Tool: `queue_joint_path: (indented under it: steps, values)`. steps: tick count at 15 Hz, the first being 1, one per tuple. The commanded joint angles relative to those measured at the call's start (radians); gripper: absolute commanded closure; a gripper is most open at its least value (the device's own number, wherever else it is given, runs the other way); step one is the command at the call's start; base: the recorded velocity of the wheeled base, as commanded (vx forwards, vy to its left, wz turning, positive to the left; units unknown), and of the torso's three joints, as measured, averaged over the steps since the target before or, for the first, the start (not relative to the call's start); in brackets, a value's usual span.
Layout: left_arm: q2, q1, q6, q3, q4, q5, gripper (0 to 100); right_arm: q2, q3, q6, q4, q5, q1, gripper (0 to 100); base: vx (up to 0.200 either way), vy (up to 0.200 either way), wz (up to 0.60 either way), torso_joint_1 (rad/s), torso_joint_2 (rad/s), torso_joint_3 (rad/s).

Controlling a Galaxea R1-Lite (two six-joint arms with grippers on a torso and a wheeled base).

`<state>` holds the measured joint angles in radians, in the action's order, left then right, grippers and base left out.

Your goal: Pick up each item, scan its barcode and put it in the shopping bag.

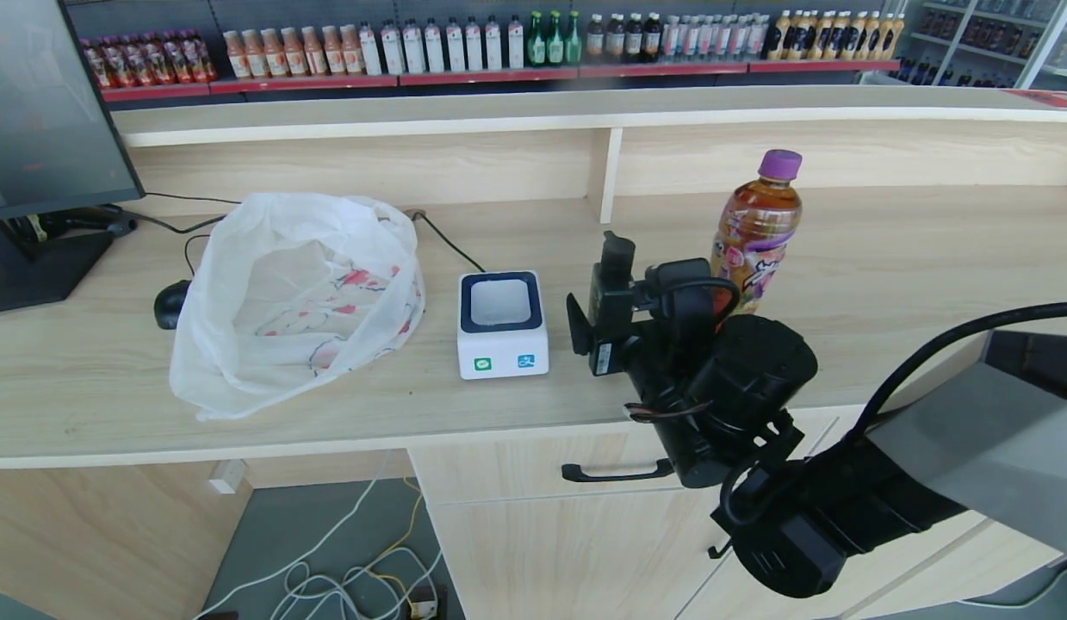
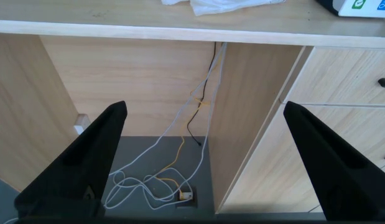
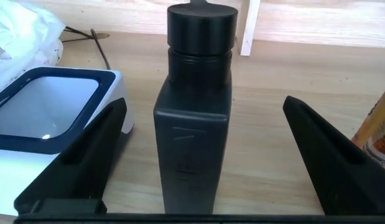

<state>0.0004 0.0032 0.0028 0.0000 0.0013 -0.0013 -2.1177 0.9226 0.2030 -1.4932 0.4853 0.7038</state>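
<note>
The black bottle (image 3: 192, 124) stands on the counter (image 1: 886, 284) between the scanner (image 3: 49, 112) and the tea bottle (image 1: 757, 232). The right gripper (image 3: 204, 104) frames it, jaws wide and not touching. I'd close squarely on its body, below the cap. The left gripper (image 2: 204, 112) hangs open in front of the counter.

Head camera looks down across the pale wooden bench (image 1: 886, 284). Left wrist camera sits low, facing the bench front and floor cables (image 2: 148, 186). Right wrist camera, close above the bench, shares the white blue-rimmed scanner box (image 3: 49, 106) with it.
</note>
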Motion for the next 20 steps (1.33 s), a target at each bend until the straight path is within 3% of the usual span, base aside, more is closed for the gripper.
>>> queue_joint_path:
  steps: [1, 20]
  values:
    - [0.0, 0.0, 0.0, 0.0, 0.0, 0.0, 0, -0.015, 0.021, 0.0, 0.001, -0.001, -0.007, 0, 0.0, 0.0, 0.0, 0.0, 0.0, 0.0]
    - [0.0, 0.0, 0.0, 0.0, 0.0, 0.0, 0, -0.128, 0.147, -0.002, 0.007, -0.001, -0.037, 0, 0.0, 0.0, 0.0, 0.0, 0.0, 0.0]
